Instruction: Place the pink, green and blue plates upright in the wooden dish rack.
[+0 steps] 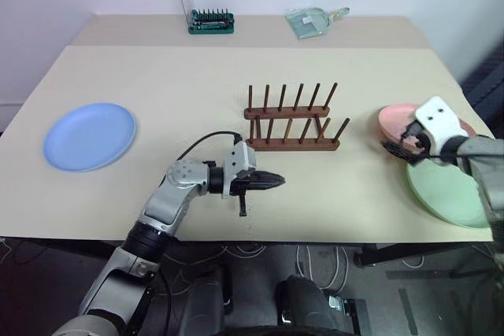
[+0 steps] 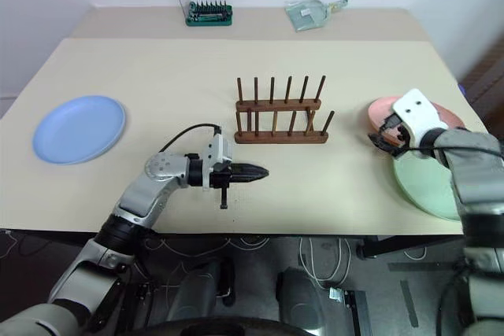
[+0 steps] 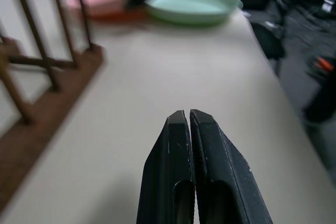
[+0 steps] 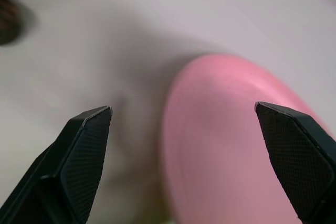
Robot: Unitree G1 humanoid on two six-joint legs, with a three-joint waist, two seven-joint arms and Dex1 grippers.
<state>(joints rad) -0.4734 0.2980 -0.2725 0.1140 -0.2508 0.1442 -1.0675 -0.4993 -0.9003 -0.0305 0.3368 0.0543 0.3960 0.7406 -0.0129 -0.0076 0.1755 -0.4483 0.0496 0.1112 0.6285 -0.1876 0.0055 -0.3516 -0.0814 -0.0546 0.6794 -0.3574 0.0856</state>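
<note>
Centrally placed on the table point(image 1: 197, 76): wooden dish rack point(image 1: 293, 120), no plates in it. Lower centre, left gripper point(image 1: 272, 182) pressed shut on nothing. Right edge, right gripper point(image 4: 184, 116) spread wide over pink plate point(image 4: 231, 145), green plate point(image 1: 445, 190) just below; blue plate point(image 1: 89, 136) far left.

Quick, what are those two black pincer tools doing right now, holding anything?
Left tool: closed, holding nothing.
Right tool: open, empty, over the round pink plate.

Dark, matt wooden dish rack point(image 1: 293, 120); smooth, faintly glossy pink plate point(image 4: 231, 145); matt beige table point(image 1: 197, 84); textured black fingertips point(image 4: 86, 145).
</note>
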